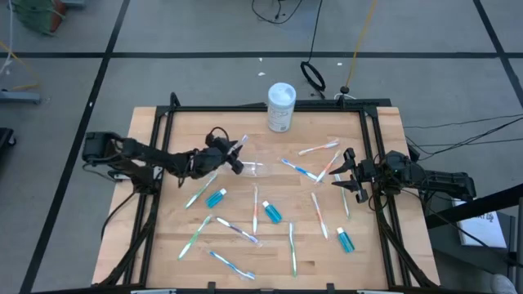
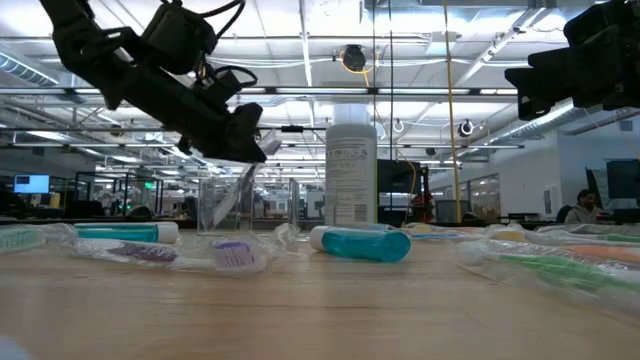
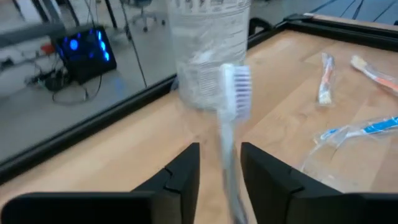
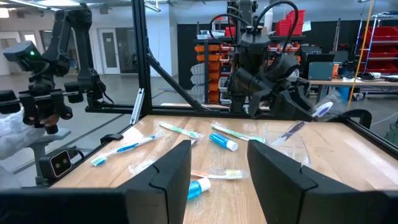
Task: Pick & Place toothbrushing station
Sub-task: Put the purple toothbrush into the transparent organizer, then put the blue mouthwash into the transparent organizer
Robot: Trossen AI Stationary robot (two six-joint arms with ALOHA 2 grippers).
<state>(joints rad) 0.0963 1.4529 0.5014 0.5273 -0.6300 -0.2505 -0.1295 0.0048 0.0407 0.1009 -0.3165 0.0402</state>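
Observation:
My left gripper [image 1: 231, 157] is opening around a white toothbrush with a pale purple head [image 3: 238, 87], above the table beside the small clear cup [image 1: 253, 169]. In the low view the toothbrush's lower end [image 2: 238, 198] slants down across the cup [image 2: 225, 205]. I cannot tell whether it is inside the cup. Several wrapped toothbrushes [image 1: 239, 233] and three blue toothpaste tubes [image 1: 216, 198] [image 1: 271, 212] [image 1: 346, 239] lie flat on the wooden table. My right gripper [image 1: 341, 173] is open and empty above the table's right part. My left gripper has the toothbrush's handle [image 3: 227, 163] loose between its two parted fingers, some way below the head. The head sticks out past the fingertips and points up. The toothbrush is lifted clear of the table and tilted, its lower end hanging toward the cup [image 4: 287, 140].
A taller white cylindrical container [image 1: 281, 106] stands at the table's far edge, straight ahead of my left gripper [image 3: 221, 155] in its wrist view. A black frame [image 1: 245, 108] runs round the table. Loose toothbrushes [image 1: 317, 149] lie between the two grippers.

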